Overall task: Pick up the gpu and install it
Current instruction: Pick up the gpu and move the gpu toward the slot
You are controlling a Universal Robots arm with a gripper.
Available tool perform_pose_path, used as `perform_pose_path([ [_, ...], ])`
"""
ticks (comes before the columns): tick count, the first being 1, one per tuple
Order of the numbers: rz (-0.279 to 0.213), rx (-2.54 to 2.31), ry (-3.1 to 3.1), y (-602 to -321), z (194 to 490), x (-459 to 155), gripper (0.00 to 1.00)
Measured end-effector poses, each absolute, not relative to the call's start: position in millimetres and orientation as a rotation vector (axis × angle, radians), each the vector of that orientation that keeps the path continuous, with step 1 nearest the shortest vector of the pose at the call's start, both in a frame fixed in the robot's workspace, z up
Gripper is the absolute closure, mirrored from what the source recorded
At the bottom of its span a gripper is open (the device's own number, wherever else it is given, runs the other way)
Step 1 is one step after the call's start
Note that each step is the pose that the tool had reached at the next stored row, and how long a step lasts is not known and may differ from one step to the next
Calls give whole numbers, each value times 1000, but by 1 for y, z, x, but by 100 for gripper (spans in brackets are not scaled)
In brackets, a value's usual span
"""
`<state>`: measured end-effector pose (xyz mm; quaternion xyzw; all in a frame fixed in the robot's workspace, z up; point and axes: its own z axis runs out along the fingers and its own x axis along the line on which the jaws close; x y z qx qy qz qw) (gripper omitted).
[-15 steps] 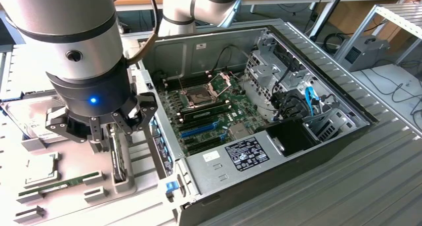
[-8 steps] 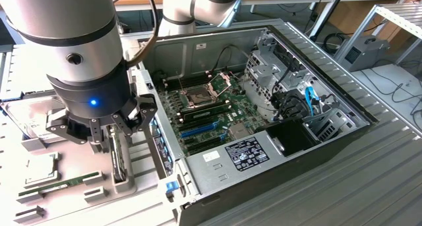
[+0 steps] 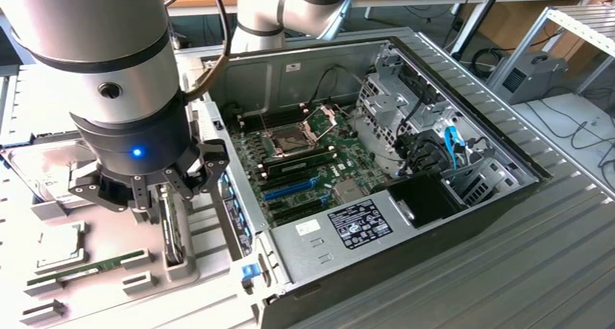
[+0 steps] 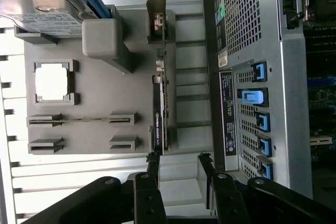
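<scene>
Claw hangs spread wide over the gpu standing on edge, gripping nothing.

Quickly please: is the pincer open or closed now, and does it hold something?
Pincer: open, holding nothing; the gpu stands on edge in the tray nearby.

Ext view: we get bright, even room light, soft shadows only. Inside of open black metal PC case reads darker. Small blue LED glows on grey robot arm. Wrist view: pale square chip in grey tray blown out; glare on silver boxy hard drive w/ white label.
</scene>
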<state>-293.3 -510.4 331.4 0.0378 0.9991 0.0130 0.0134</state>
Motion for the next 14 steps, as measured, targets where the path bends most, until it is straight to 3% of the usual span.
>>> perform_pose_path([
  [14, 38, 118, 3112, -510, 326, -293, 58],
])
